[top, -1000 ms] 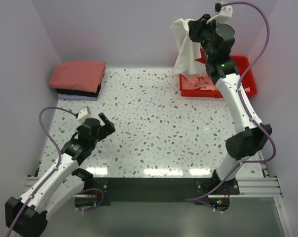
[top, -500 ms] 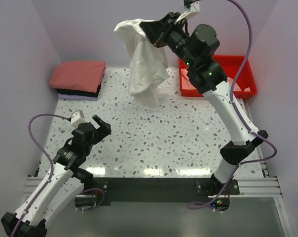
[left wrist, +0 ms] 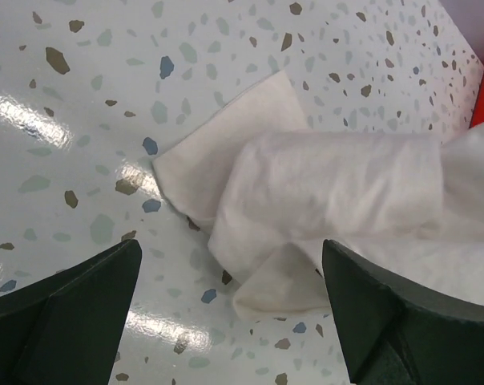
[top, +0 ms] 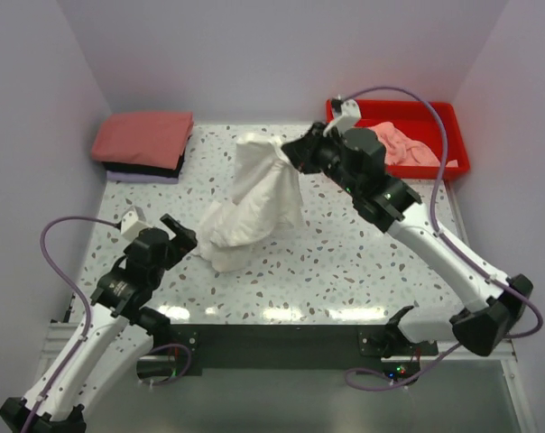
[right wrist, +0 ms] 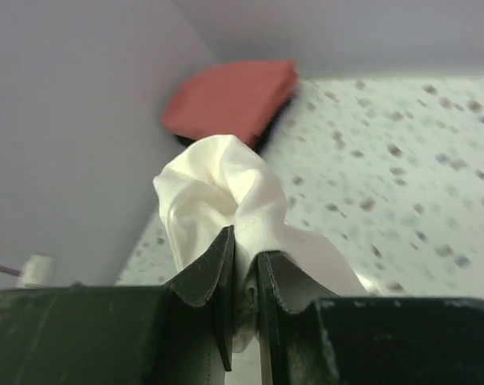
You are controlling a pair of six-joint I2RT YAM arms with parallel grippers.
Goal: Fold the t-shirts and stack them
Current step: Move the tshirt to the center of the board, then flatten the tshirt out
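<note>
Your right gripper (right wrist: 244,273) pinches a puckered bunch of the soft white t-shirt (top: 254,203), rumpled on the speckled counter (top: 345,257); your left gripper (top: 184,236) gapes just beside the t-shirt.

Desk (top: 345,244) is white w/ a terrazzo look: brown, grey and bluish flecks all over, glossy top. Bright light glare sits in a row near the front edge, and the left wrist view catches the same glare on the desk close up. Red plastic tray (top: 458,155) stands on the far right corner, long side vs. the back wall (top: 254,54), close to the right wall (top: 525,135). All walls are plain pale lilac, incl. the left wall (top: 29,135); they box the desk in on 3 sides. A black strip (top: 272,347) runs along the front edge.
</note>
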